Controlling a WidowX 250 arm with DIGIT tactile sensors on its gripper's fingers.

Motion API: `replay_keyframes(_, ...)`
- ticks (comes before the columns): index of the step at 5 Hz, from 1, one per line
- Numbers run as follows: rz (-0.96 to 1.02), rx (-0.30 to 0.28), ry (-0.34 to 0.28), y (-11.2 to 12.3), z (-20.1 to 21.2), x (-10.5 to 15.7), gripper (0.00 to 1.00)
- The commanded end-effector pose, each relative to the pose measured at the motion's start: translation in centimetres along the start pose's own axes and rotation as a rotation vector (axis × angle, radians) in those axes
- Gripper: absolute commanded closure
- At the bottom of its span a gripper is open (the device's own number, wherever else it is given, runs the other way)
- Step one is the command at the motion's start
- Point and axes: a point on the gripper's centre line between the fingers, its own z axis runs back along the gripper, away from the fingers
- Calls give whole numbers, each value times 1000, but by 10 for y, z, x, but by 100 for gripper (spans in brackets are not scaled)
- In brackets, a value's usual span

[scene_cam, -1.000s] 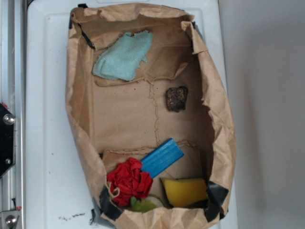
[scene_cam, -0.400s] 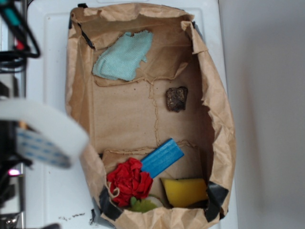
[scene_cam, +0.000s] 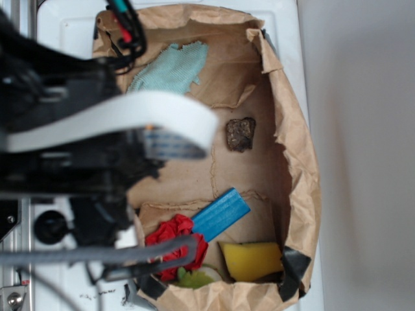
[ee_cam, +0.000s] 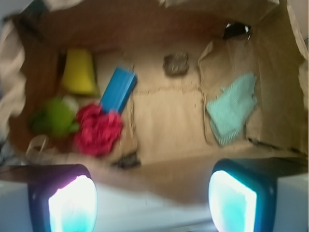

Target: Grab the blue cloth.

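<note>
We hold our gripper (ee_cam: 152, 203) with its fingers spread wide apart and empty, above the near wall of the crumpled brown paper bag (ee_cam: 164, 108). The pale teal knitted cloth (ee_cam: 233, 107) lies ahead and to our right. Descending here, we judge, would strike the wall.

I work in what looks like a robot test lab: a white table (scene_cam: 71, 39), a metal rail (scene_cam: 14, 26), and a taped paper bag (scene_cam: 295, 162) of props.
</note>
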Motion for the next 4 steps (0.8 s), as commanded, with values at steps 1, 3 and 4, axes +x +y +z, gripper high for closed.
replay_keyframes(1,478,22,-113,12,-32,30,0)
replay_keyframes(3,712,103,-163,14,-38,32,0)
replay_keyframes(4,712,103,-163,14,-38,32,0)
